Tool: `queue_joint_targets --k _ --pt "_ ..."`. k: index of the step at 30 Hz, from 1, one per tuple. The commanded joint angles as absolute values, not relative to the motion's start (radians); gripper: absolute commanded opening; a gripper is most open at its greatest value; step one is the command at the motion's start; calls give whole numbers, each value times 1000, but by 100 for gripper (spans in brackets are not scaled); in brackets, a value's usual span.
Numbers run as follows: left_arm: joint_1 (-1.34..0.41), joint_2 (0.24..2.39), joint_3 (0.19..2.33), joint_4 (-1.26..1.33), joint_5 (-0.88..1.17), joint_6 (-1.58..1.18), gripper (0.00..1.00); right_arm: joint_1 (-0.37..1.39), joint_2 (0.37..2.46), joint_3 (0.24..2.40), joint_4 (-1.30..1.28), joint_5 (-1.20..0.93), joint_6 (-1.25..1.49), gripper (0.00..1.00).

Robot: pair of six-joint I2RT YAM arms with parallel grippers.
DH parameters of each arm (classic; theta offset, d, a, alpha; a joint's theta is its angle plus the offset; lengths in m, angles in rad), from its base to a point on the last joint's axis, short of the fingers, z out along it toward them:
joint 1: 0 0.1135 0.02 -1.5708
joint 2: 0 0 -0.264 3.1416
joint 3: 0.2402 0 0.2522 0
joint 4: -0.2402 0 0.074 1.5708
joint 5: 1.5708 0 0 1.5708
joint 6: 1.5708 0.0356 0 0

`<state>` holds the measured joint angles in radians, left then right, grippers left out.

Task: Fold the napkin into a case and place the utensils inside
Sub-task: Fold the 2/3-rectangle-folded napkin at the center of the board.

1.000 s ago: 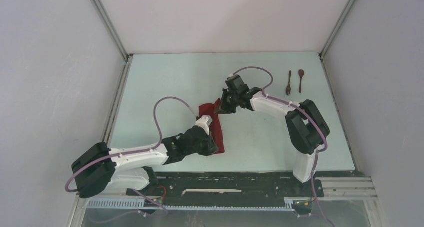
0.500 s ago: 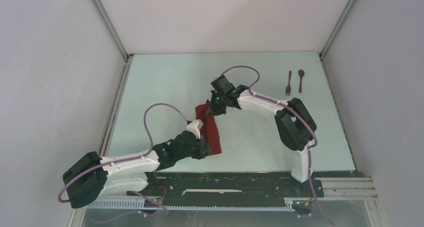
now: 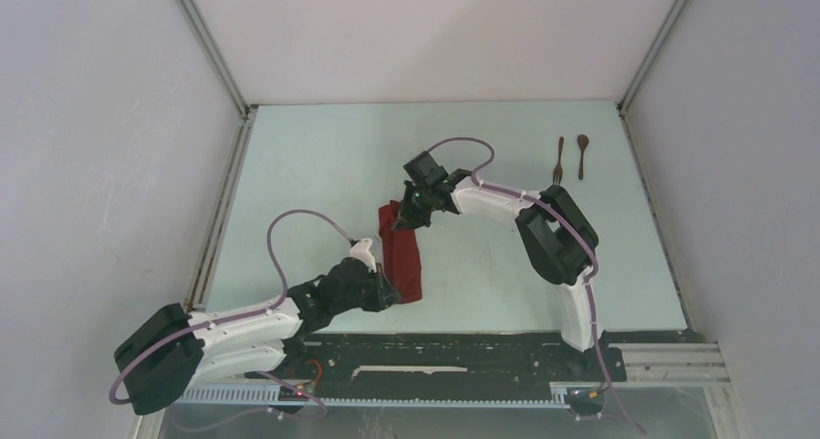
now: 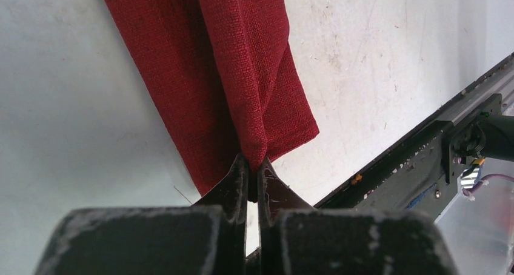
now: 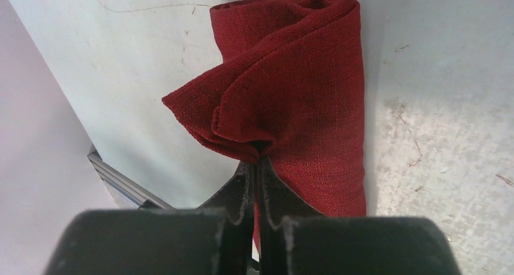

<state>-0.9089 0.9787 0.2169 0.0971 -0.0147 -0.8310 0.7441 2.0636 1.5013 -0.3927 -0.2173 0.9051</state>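
The dark red napkin (image 3: 403, 257) lies near the table's middle front as a narrow folded strip. My left gripper (image 3: 385, 292) is shut on a pinched fold at its near end, seen close in the left wrist view (image 4: 253, 161), where the napkin (image 4: 242, 63) stretches away. My right gripper (image 3: 407, 217) is shut on a bunched fold at its far end, seen in the right wrist view (image 5: 255, 160), with the napkin (image 5: 303, 93) doubled over below it. The wooden fork (image 3: 559, 160) and spoon (image 3: 582, 155) lie side by side at the far right, away from both grippers.
The table's black front rail (image 3: 464, 347) runs just in front of the napkin's near end and shows in the left wrist view (image 4: 424, 160). Metal frame posts (image 3: 218, 72) stand at the back corners. Grey walls close in left and right.
Both grippers have carried the napkin's top layer leftward, folding it over into a narrower strip. The right arm has swung left; the left arm has drawn back toward the front left.
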Motion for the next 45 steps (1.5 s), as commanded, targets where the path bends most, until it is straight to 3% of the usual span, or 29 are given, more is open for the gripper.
queue_joint_targets --k 1,7,15,17,20,23,30,41,45 --pt "-901 972 195 99 30 -841 1 755 2075 1559 -295 -242 958 0" --pt "-891 947 189 78 29 -845 7 755 2122 1585 -262 -284 992 0" --pt "-882 648 311 -237 -13 -828 53 741 2156 1584 -183 -365 954 2" --pt "-856 555 357 -340 -52 -835 61 739 2155 1577 -171 -377 951 4" --pt "-732 510 420 -481 1 -841 65 742 2148 1558 -131 -397 959 6" --pt "-561 567 442 -524 157 -836 64 745 2152 1555 -131 -409 952 6" --pt "-246 779 406 -360 321 -865 44 756 2171 1554 -135 -440 907 8" --pt "-176 1201 455 -46 282 -953 22 772 2225 1575 -89 -442 888 8" --pt "-143 1201 488 -88 255 -903 24 779 2235 1583 -51 -422 894 7"
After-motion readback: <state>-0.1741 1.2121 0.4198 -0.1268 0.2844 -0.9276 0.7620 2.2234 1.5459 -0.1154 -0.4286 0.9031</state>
